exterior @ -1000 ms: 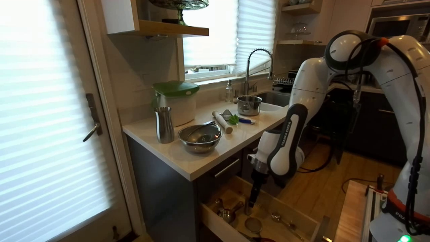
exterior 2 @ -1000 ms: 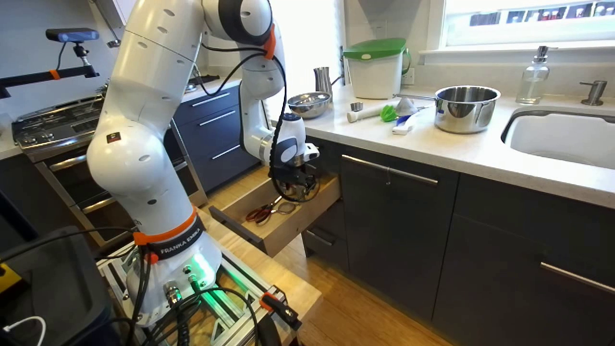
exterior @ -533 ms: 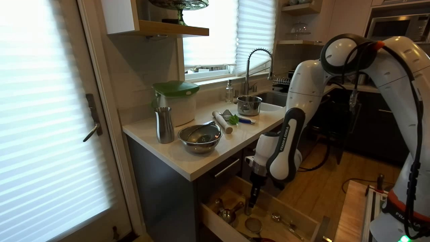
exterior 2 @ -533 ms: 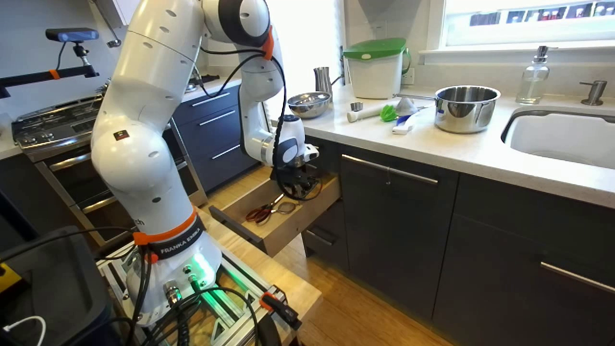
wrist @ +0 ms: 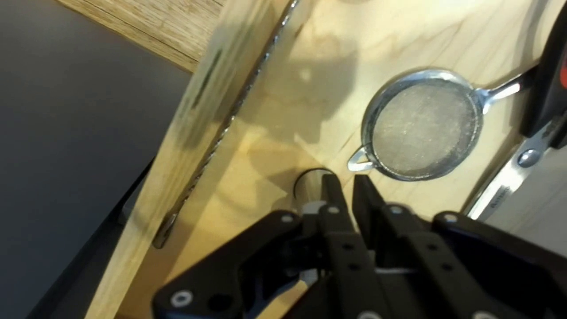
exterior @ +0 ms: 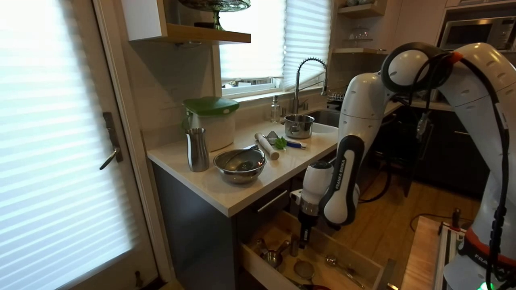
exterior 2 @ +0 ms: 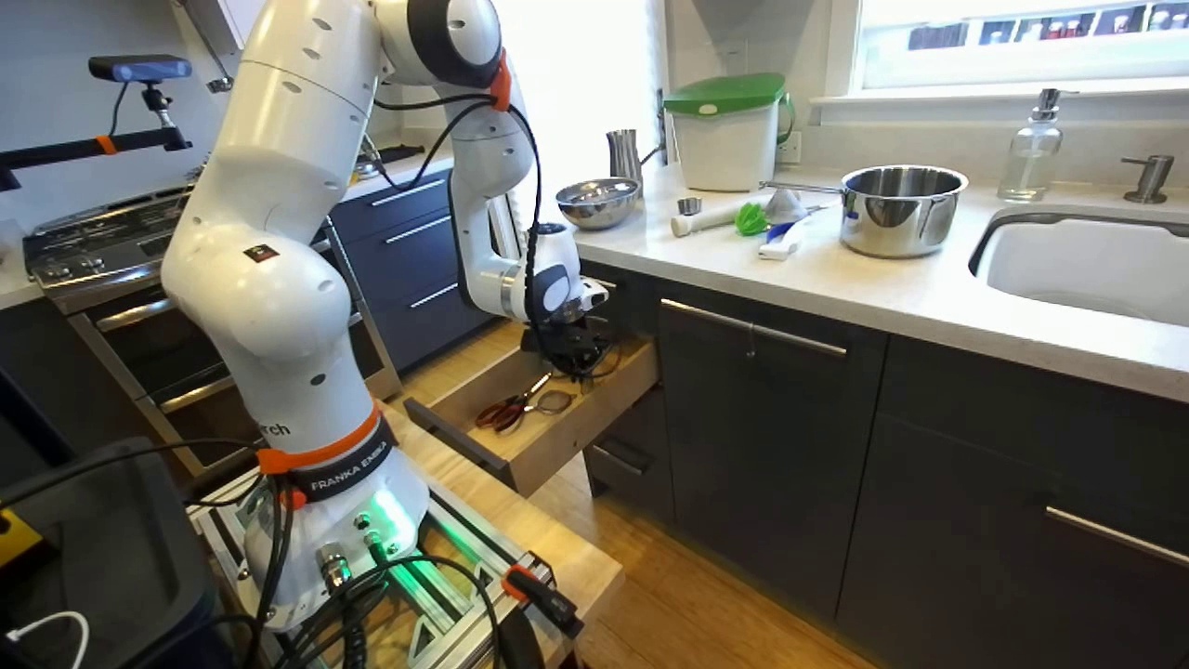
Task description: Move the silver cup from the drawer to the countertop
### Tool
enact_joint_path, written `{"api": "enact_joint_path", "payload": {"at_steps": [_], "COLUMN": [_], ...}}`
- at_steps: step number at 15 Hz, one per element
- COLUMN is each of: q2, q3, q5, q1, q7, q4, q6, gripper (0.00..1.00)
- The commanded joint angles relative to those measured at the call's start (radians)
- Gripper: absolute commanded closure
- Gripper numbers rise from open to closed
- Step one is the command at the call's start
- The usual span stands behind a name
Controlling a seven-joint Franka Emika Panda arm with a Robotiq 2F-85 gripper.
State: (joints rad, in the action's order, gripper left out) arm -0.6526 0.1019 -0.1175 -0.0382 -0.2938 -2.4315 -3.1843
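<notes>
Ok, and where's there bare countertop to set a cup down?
The countertop is bare along its front edge, in front of the pale rod and saucepan, and at the corner by the metal bowl. Between rod and saucepan it's crowded: green item, blue-and-white tool.

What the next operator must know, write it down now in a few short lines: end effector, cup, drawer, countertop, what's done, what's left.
End effector: pointing down into the drawer, jaws close together with a narrow gap. Whether they grip anything, the views do not settle.
Silver cup: most likely this narrow cylinder in the drawer, partly hidden by the end effector; strainer nearby.
Countertop: the destination; this cup is not on it yet.
Done: drawer open, end effector at the cup.
Left: confirm the grip, lift out, set on the countertop, release.
</notes>
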Motion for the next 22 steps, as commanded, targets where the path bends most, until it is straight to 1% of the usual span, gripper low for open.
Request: {"api": "enact_joint_path", "payload": {"at_steps": [1, 2, 3, 4, 5, 7, 8, 12, 13, 14, 15, 16, 17, 18, 22], "q2": [0.043, 0.054, 0.063, 0.065, 0.07, 0.067, 0.06, 0.042, 0.04, 0.036, 0.031, 0.025, 0.022, 0.017, -0.005], "q3": [-0.082, -0.106, -0.147, -0.156, -0.18, -0.211, -0.215, -0.219, -0.223, -0.226, -0.222, -0.22, -0.217, -0.215, -0.179], "q5": [-0.024, -0.023, -0.025, -0.031, -0.035, -0.034, -0.032, -0.018, -0.016, -0.013, -0.011, -0.01, -0.008, -0.006, -0.008], "q1": [-0.113, -0.147, -0.196, -0.207, -0.234, -0.272, -0.273, -0.275, -0.278, -0.28, -0.272, -0.269, -0.266, -0.265, -0.227], "q7": [0.059, 0.072, 0.089, 0.092, 0.097, 0.106, 0.106, 0.108, 0.109, 0.111, 0.112, 0.113, 0.115, 0.117, 0.115], "q4": [-0.022, -0.033, -0.04, -0.045, -0.05, -0.047, -0.037, -0.031, -0.033, -0.034, -0.032, -0.031, -0.032, -0.032, -0.027], "q6": [0.067, 0.069, 0.067, 0.042, 0.017, -0.02, -0.035, -0.069, -0.075, -0.086, -0.093, -0.101, -0.107, -0.118, -0.166], "gripper": [0.53, 0.45, 0.37, 0.3, 0.22, 0.08, 0.01, 0.0, 0.06, 0.2, 0.3, 0.31, 0.37, 0.47, 0.77]}}
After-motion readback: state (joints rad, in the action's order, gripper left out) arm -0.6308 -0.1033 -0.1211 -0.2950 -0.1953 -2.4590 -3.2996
